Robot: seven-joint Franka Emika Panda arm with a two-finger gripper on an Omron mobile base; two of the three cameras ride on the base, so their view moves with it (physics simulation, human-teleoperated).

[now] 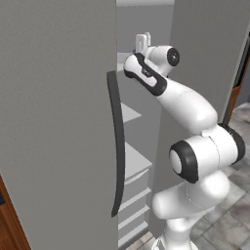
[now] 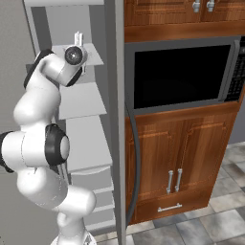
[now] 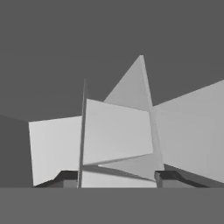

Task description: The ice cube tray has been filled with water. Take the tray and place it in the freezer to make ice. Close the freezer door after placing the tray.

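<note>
The freezer (image 1: pixel 58 122) stands open, with white shelves (image 1: pixel 133 161) showing in the gap beside its long dark handle (image 1: pixel 117 146). My gripper (image 1: pixel 142 41) reaches into the upper part of the compartment, just above a high shelf (image 2: pixel 81 103). From the right base view the gripper (image 2: pixel 79 39) points up and inward. In the hand view the gripper (image 3: pixel 117 177) is open, its fingertips (image 3: pixel 65 177) far apart with nothing between them and pale shelf panels ahead. The ice cube tray is out of view.
A grey door panel (image 1: pixel 205 53) flanks the right side of the opening, and a door edge with a dark handle (image 2: pixel 136 158) stands close to my arm. Beside it are a black microwave (image 2: pixel 182 76), wooden cabinets (image 2: pixel 177 162) and a tiled floor (image 2: pixel 215 220).
</note>
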